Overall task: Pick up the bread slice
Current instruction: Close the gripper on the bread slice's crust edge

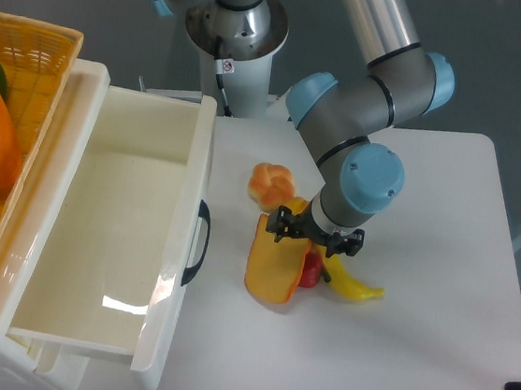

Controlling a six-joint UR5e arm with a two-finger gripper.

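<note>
approach step: the gripper (316,242) hangs at the bread slice's (271,270) 1 o'clock corner, jaws apparently spread, and must next drop and pinch its edge.

A small red toy fruit (310,270) and a curved yellow toy banana (354,285) are crowding the flat yellow-orange bread slice (274,267) on its right; a round peach-coloured bun (270,184) is sitting near its top.

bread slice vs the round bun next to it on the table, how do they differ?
The bread slice is a flat, elongated slab, yellow-orange with a darker orange rim; the bun is small, round and peach-coloured. The slice is clearly larger. The gripper sits at the slice's upper end, while the bun lies clear of it. Both rest on the white table.
</note>
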